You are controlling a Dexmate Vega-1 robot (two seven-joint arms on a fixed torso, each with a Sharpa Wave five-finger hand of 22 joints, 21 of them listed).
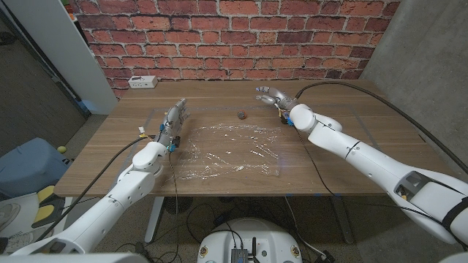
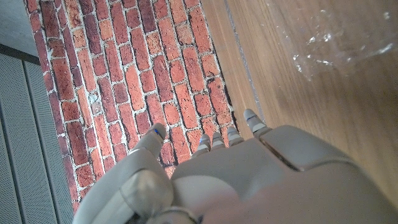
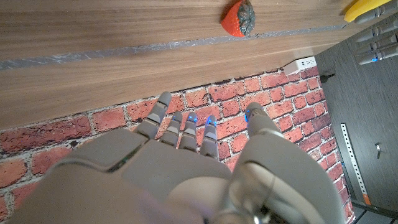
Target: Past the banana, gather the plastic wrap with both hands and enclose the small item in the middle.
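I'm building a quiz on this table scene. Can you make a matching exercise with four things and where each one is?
Things:
1. plastic wrap
2. small item
3. left hand
4. white power strip

Places:
A. at the table's far left corner, by the brick wall
B. spread across the table's middle
C. just beyond the wrap's far edge
D. beside the wrap's left edge, fingers apart

Pairs: 1-B, 2-C, 3-D, 4-A

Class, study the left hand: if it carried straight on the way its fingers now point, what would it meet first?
The left hand points past the table's far edge; its wrist view shows fingertips aimed at the brick wall. Nothing seems to lie between, so probably the wall, though depth is unclear.
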